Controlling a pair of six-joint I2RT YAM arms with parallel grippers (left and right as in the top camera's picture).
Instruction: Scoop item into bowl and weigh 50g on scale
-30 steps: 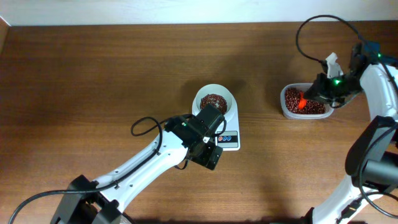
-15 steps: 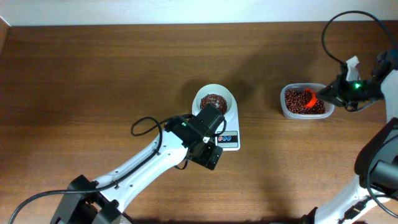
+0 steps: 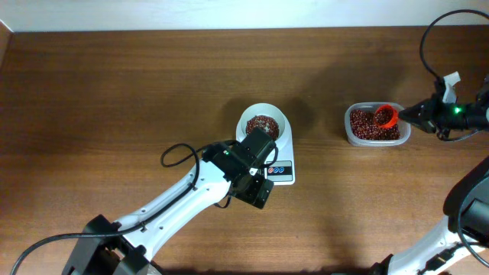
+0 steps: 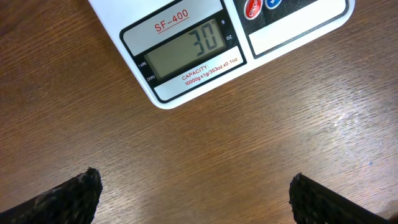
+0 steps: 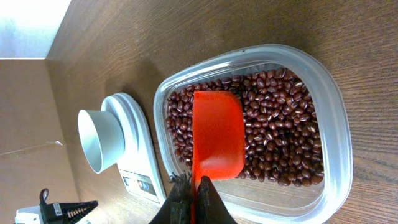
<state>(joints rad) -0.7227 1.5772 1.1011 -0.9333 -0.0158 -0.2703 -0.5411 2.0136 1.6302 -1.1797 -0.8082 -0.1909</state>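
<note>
The white bowl (image 3: 265, 122) holds a heap of reddish-brown beans and stands on the white scale (image 3: 281, 169). In the left wrist view the scale's display (image 4: 186, 50) reads 30. More beans (image 5: 280, 124) fill the clear tub (image 3: 374, 136). My right gripper (image 3: 419, 114) is shut on the handle of a red scoop (image 3: 384, 115), which hangs over the tub's right end. In the right wrist view the scoop (image 5: 216, 134) shows a plain orange face with no beans on it. My left gripper (image 4: 194, 182) is open and empty over bare table just in front of the scale.
The left arm (image 3: 183, 198) stretches from the front left to the scale. The right arm's cable (image 3: 428, 46) loops above the back right corner. In the right wrist view the bowl (image 5: 99, 140) and scale (image 5: 140, 180) lie left of the tub's rim (image 5: 339, 124).
My right gripper has drawn back to the right with the scoop, from the tub's middle to its right end, lifting it off the beans. The left arm has not moved.
</note>
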